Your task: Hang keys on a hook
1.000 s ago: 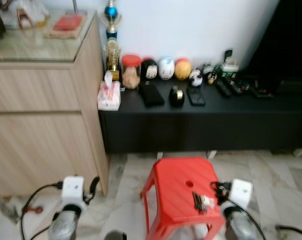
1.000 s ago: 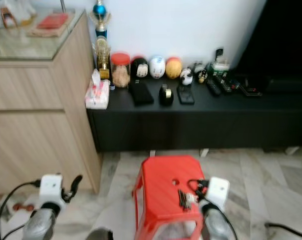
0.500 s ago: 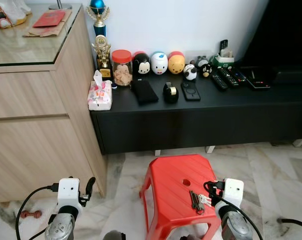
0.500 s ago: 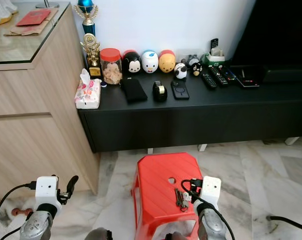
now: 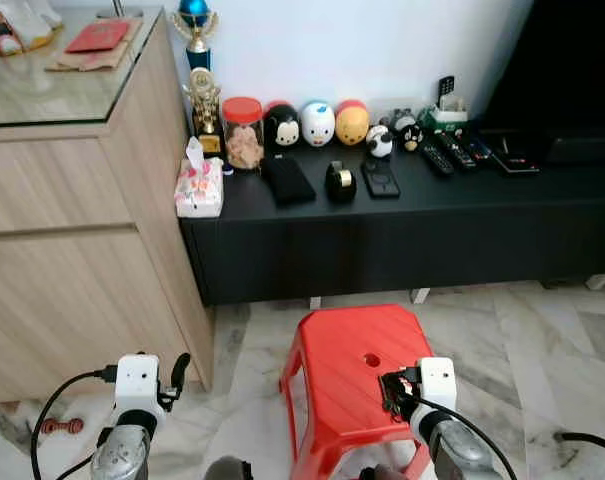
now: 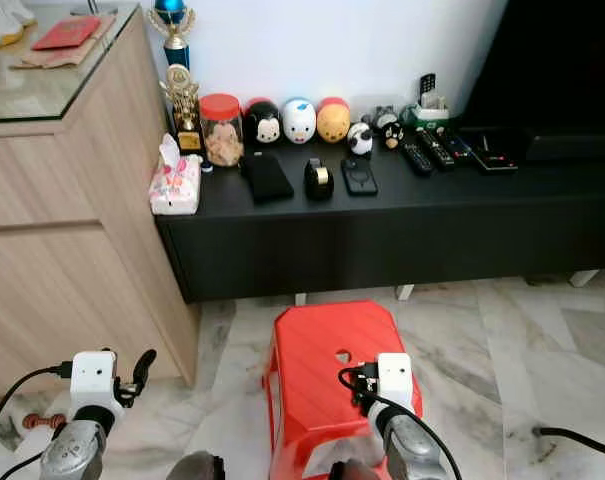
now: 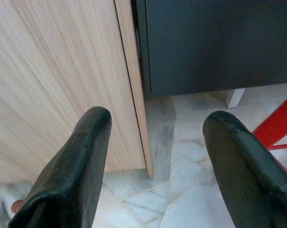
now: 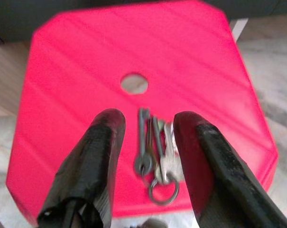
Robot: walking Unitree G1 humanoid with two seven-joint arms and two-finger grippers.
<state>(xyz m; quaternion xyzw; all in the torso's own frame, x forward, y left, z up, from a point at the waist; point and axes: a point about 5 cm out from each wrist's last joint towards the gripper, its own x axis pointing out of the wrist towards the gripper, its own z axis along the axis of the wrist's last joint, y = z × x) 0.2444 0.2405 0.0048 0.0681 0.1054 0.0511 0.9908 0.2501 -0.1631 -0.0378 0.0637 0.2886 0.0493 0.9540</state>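
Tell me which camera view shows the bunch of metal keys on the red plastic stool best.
The right wrist view: the bunch of metal keys lies in plain sight on the red plastic stool, framed by the open right gripper. In the eye views the right wrist hides most of the bunch. The left wrist view catches a red edge of the stool.

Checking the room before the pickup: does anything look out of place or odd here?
Only the keys: the bunch lies flat on the red stool, not on a hook. The right gripper is over them, fingers open to either side. The left gripper is open by the wooden cabinet.
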